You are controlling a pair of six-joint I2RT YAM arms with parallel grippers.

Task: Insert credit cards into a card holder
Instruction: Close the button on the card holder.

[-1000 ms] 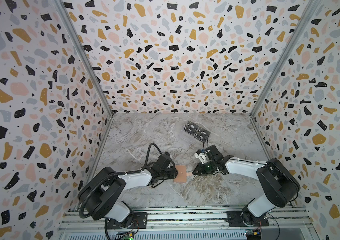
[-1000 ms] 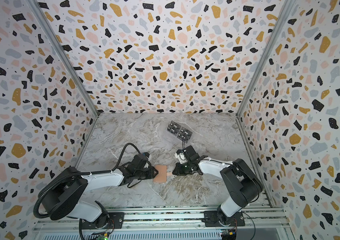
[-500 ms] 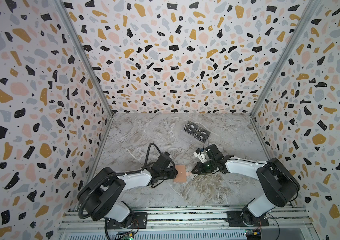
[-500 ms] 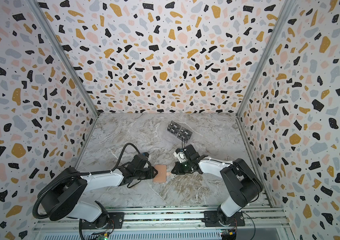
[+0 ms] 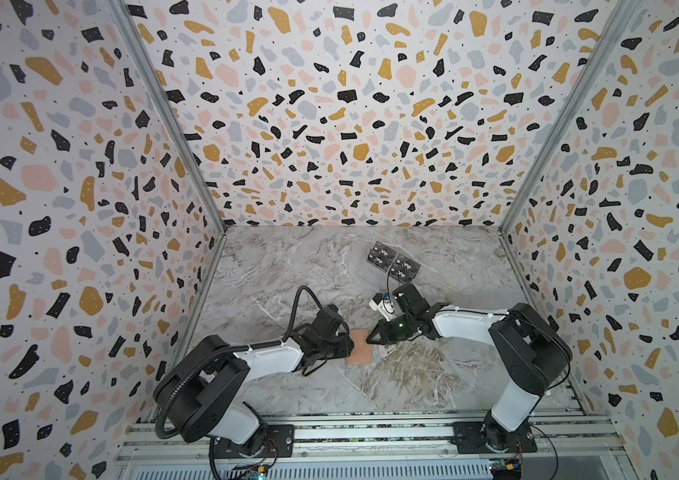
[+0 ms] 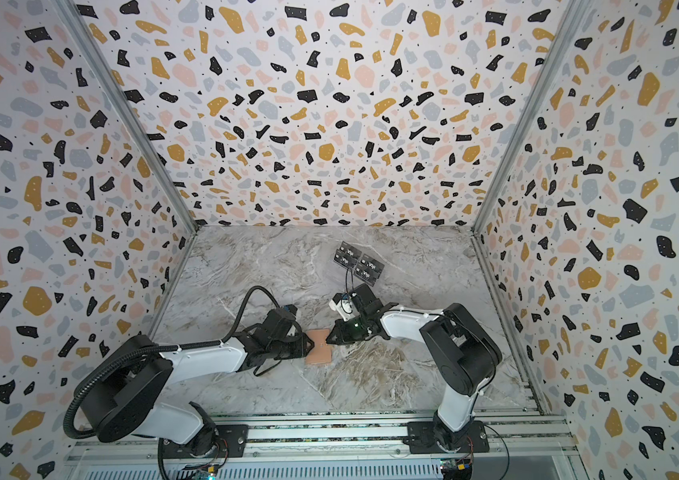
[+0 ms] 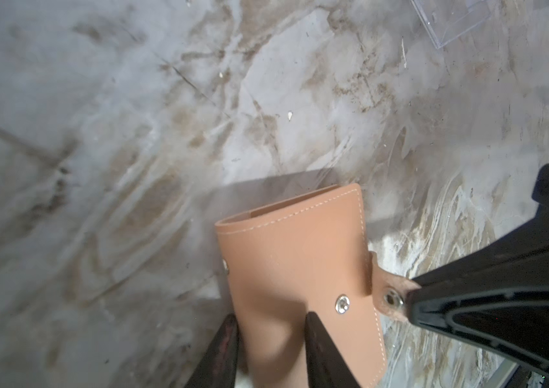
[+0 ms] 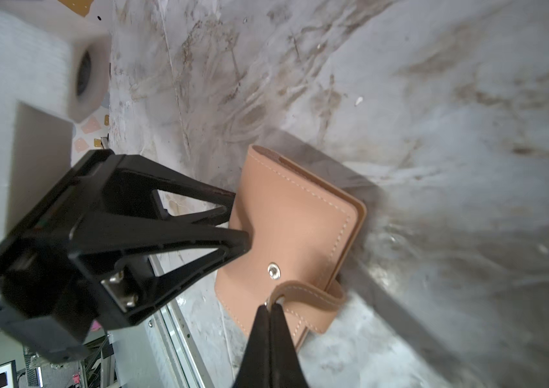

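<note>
The peach-pink leather-like card holder lies folded on the grey marble surface between the two arms. The left gripper has its fingers pinching the holder's edge on that arm's side. The right gripper has its fingers closed tight on the unsnapped strap. Black "Vip" cards stand well behind.

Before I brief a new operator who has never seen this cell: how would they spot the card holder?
On the marble table, look to the front middle. The card holder lies there, the left gripper gripping one edge, the right gripper pinching its strap. It is the only peach-pink leather-look piece with a snap stud; the Vip cards farther back are black.
</note>
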